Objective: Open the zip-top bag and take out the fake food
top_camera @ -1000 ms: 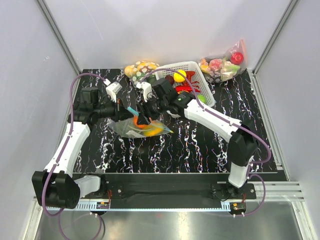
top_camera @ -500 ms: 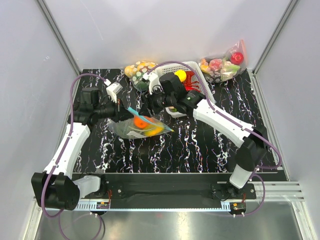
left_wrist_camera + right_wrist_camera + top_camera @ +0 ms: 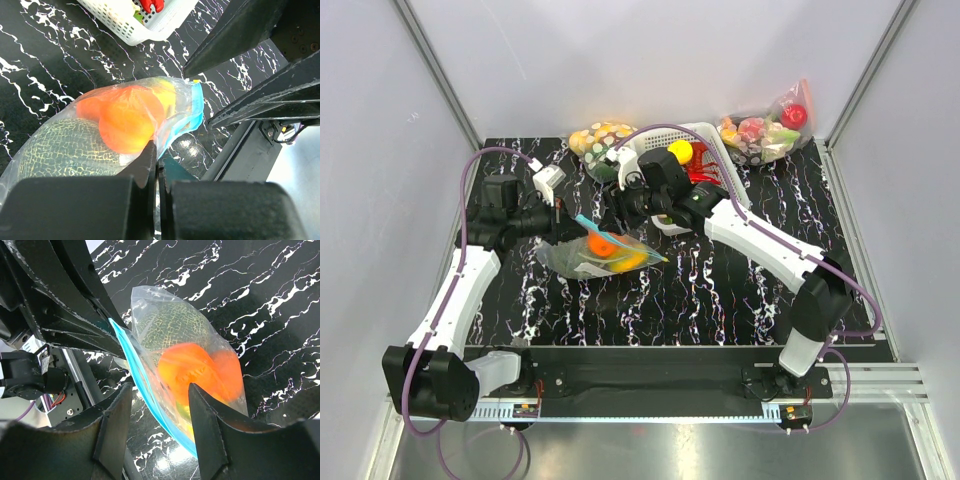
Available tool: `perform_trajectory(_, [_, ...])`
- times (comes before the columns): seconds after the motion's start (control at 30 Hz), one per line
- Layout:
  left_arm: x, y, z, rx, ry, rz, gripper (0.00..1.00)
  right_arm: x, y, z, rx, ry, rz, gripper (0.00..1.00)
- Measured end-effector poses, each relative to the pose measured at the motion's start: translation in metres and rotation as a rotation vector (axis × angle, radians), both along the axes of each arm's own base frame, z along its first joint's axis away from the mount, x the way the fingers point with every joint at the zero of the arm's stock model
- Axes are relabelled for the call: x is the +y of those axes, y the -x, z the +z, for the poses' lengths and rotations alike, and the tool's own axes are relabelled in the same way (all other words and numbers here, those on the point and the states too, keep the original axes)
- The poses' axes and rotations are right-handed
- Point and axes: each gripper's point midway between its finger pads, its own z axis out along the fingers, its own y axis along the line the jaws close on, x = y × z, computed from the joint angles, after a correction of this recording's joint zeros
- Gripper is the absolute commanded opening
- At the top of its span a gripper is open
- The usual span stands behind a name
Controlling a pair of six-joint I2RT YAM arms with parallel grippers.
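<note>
The zip-top bag (image 3: 601, 256) lies on the black marbled table, its teal zip strip (image 3: 586, 223) raised at the left. Inside show round orange fruits (image 3: 129, 121), a dark green netted ball (image 3: 65, 148) and a yellow-green piece (image 3: 166, 93). My left gripper (image 3: 571, 226) is shut on the bag's edge by the teal strip (image 3: 194, 112). My right gripper (image 3: 618, 205) is open and hovers just above and behind the bag; in the right wrist view the bag (image 3: 187, 355) and its strip (image 3: 131, 365) sit between my open fingers (image 3: 205, 415), untouched.
A white basket (image 3: 728, 176) with red chillies and a yellow piece stands behind the right gripper; it also shows in the left wrist view (image 3: 122, 22). A bag of yellow-and-white spotted items (image 3: 600, 134) and a bag with a red apple (image 3: 768, 130) lie at the back.
The right gripper has pulled back from the bag toward the basket and uncovered the orange fruit. The left gripper still holds the bag's strip in the same place.
</note>
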Motion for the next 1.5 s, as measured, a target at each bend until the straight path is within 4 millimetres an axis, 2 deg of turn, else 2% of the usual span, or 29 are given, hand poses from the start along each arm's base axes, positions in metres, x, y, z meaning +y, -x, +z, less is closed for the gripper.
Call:
perform_trajectory(0.3, [0.000,0.000,0.000,0.000,0.000,0.000,0.00,0.001,0.001,-0.001,0.003,0.000,0.005,0.55])
perform_trajectory(0.57, [0.000,0.000,0.000,-0.001,-0.001,0.001,0.00,0.005,0.001,-0.015,0.032,0.015,0.021,0.54])
perform_trajectory(0.77, [0.000,0.000,0.001,-0.004,-0.002,0.002,0.00,0.005,0.001,-0.017,0.036,0.020,0.023,0.54])
perform_trajectory(1.23, [0.000,0.000,0.002,-0.008,-0.002,0.002,0.00,0.003,-0.004,-0.034,0.035,0.069,0.010,0.46])
perform_trajectory(1.37, [0.000,0.000,0.002,-0.008,-0.001,0.002,0.00,0.005,-0.004,-0.035,0.027,0.083,0.022,0.30])
perform_trajectory(1.4, [0.000,0.000,0.002,-0.008,-0.001,0.002,0.00,0.007,-0.003,-0.035,0.024,0.085,0.028,0.21])
perform_trajectory(1.47, [0.000,0.001,0.002,-0.008,-0.002,0.000,0.00,0.010,-0.001,-0.035,0.022,0.091,0.041,0.10])
perform_trajectory(1.5, [0.000,0.001,0.001,-0.007,-0.003,0.001,0.00,0.011,0.000,-0.035,0.023,0.094,0.048,0.02])
